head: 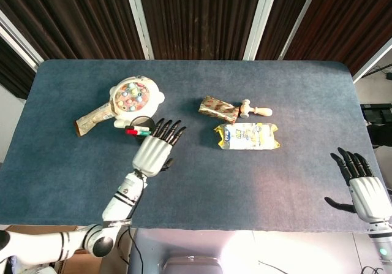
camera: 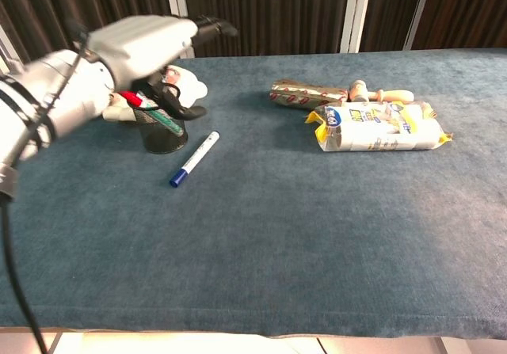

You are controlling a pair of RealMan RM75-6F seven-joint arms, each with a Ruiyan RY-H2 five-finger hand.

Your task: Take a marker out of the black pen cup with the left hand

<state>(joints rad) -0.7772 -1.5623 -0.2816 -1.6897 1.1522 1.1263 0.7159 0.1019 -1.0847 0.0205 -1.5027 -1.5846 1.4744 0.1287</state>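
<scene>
The black mesh pen cup [camera: 162, 129] stands at the table's left with a red marker [camera: 131, 98] and a green one [camera: 163, 117] leaning in it. A white marker with a blue cap [camera: 194, 158] lies flat on the cloth just right of the cup. My left hand [camera: 141, 45] hovers above the cup and this marker with fingers stretched out and apart, holding nothing. In the head view the left hand [head: 156, 149] covers the lying marker, and the cup [head: 141, 130] shows at its fingertips. My right hand [head: 365, 189] is spread open at the table's near right corner.
A round white toy [head: 136, 96] and a brown snack packet [head: 92, 119] lie behind the cup. To the right are a patterned wrapper [head: 217, 108], a wooden peg figure [head: 256, 109] and a yellow-white bag [head: 248, 136]. The table [head: 245, 182] is covered in blue cloth.
</scene>
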